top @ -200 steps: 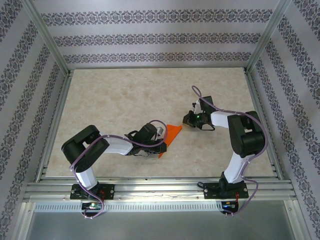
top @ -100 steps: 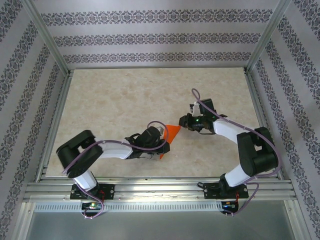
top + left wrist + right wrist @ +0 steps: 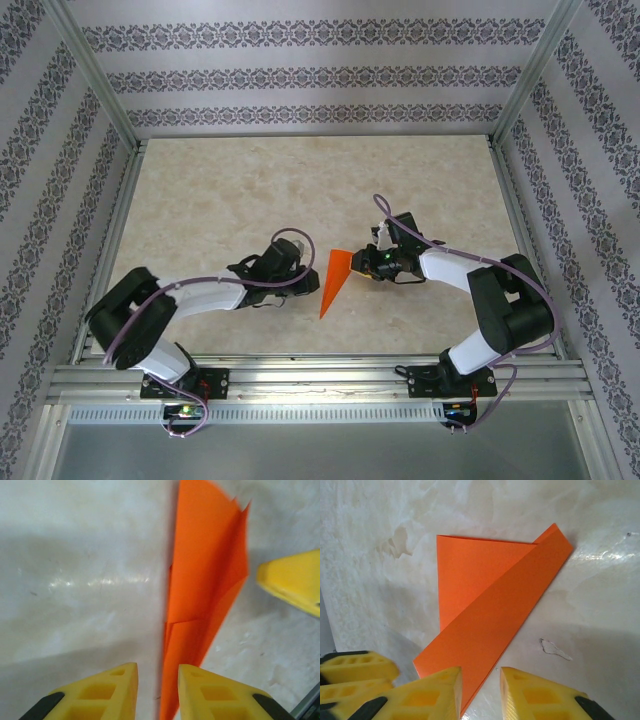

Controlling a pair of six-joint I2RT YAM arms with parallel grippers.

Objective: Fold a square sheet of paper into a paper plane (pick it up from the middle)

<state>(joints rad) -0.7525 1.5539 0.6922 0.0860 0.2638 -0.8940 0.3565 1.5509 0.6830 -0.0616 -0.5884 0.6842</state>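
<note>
Your paper (image 3: 335,279) lies on the tabletop (image 3: 250,190) between the two pincers. It is a folded orange wedge, with its wide end toward the right arm and its point toward the near edge.

From above, your left pincer (image 3: 303,266) sits just to the left of the paper. In its wrist view the left pincer (image 3: 157,672) has its jaws a little apart, with bare tabletop showing in the gap. The paper (image 3: 200,580) runs down beside the right-hand finger and off the bottom edge. Its far end is cut off at the top, and you cannot tell whether either finger touches it. One yellow finger of the other pincer (image 3: 295,580) pokes in from the right, blurred.

From above, your right pincer (image 3: 361,263) is at the paper's wide end, though the fingertips are too small there to judge contact. In its wrist view the right pincer (image 3: 480,675) also has its jaws slightly parted. The near corner of the paper (image 3: 485,605) lies in the gap and nothing is pinched. The overlapping folded layers show plainly here. The left pincer's fingers (image 3: 355,672) show at the lower left, partly out of frame.
</note>
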